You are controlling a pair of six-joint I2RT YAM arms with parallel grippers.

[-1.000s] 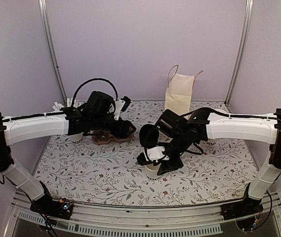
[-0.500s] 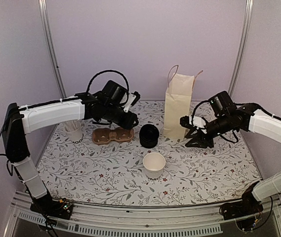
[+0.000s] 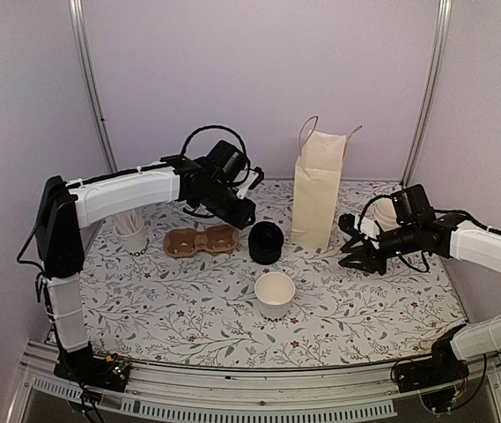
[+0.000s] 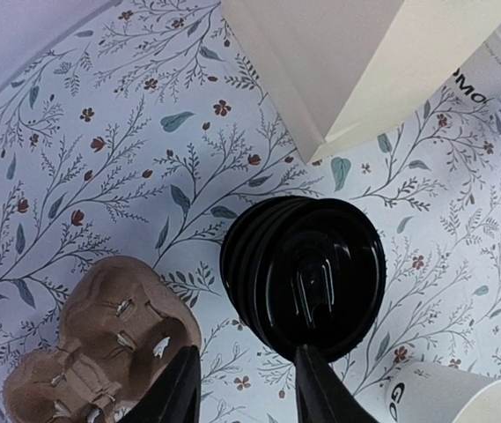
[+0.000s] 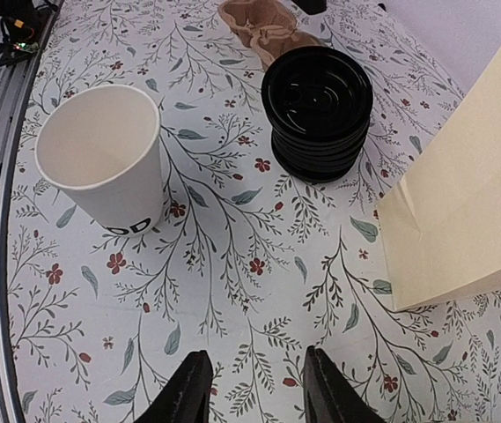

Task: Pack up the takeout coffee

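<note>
The takeout coffee cup, white paper with dark lettering near its base, stands upright and open-topped at the table's middle, with no lid on it; it also shows in the right wrist view. A stack of black lids sits just behind it. My left gripper hovers over that stack, open with nothing between its fingers. My right gripper is off to the right, well above bare table. It is open and empty.
A tall cream paper bag stands upright right of the lids. A brown two-cup carrier lies left of the lids. A white cup of stir sticks is at far left. Stacked white cups stand behind my right gripper.
My right gripper has pulled away from the cup to the right side of the table. My left arm has reached right over the lid stack, its jaws narrowing.
</note>
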